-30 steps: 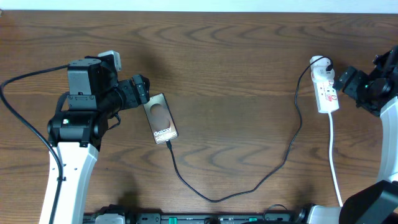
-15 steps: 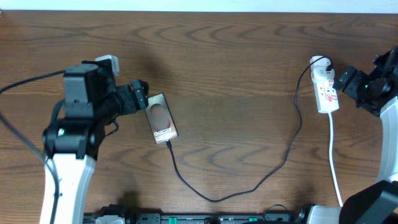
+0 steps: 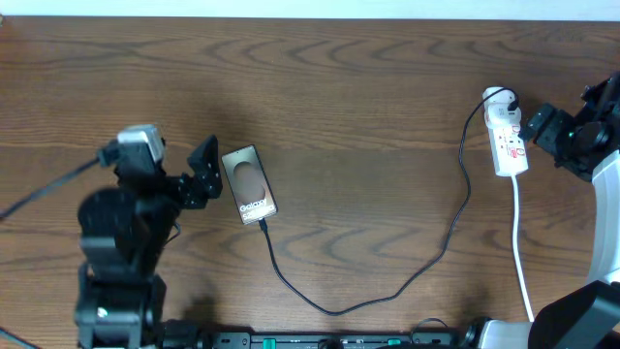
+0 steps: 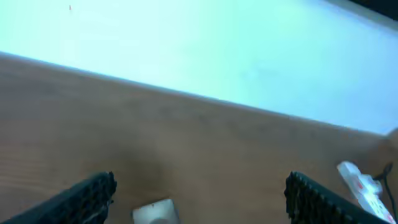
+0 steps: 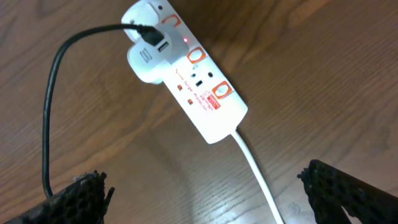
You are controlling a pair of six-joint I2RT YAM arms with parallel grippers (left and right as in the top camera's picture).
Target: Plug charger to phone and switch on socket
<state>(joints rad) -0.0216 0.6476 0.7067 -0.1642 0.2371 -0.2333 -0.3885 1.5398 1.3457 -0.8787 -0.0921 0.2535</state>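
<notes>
Black charger (image 5: 46,137) between phone (image 3: 249,184) and socket (image 3: 510,143)

I am holding the left gripper (image 3: 205,171) nearly level, jaws spread wide, with the left arm (image 3: 116,237) folded up behind it. I am pointing the right gripper (image 3: 539,127) downward, jaws equally wide.

One phone (image 3: 249,183), one charger (image 5: 45,137), one socket (image 5: 208,106) — carrying, it seems, one white adapter (image 5: 148,61).
</notes>
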